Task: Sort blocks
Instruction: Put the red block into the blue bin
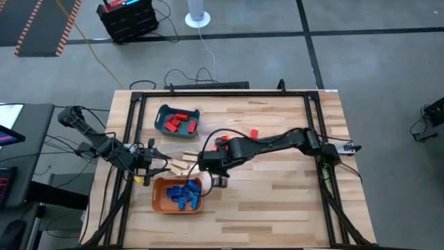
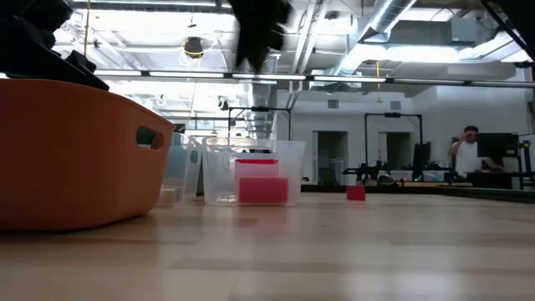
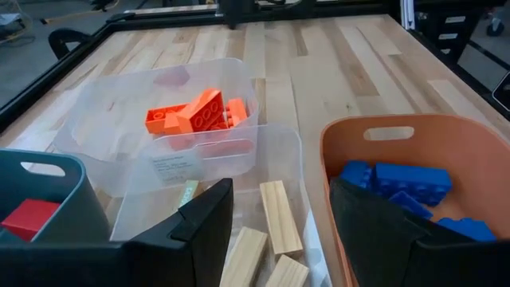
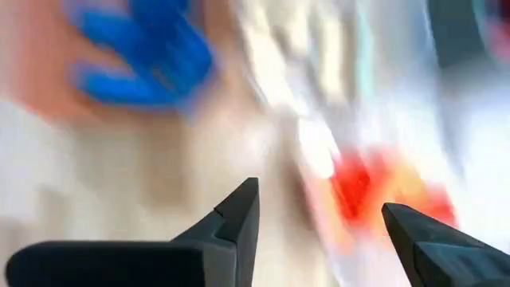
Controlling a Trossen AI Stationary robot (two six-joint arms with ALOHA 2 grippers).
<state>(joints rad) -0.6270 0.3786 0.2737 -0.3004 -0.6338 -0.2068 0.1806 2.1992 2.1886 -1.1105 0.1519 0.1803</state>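
Blue blocks [image 3: 406, 185] lie in the orange tray [image 1: 161, 198] near the table's front. Orange blocks [image 3: 199, 113] sit in a clear tray [image 3: 96, 135], and tan wood blocks [image 3: 280, 215] lie in a second clear tray beside it. Red blocks [image 1: 179, 123] fill the teal tray [image 1: 166, 111]; one red block [image 1: 253, 133] lies loose on the table. My right gripper [image 4: 323, 219] hangs open and empty above the table by the orange tray's right end. My left gripper [image 3: 279, 219] waits open at the table's left, pointing at the tan blocks.
The black frame rails [image 1: 128, 139] border the table's left and right sides. Bare wood [image 1: 277, 194] stretches to the right of the trays. In the low view a person [image 2: 466, 150] stands far off in the room behind.
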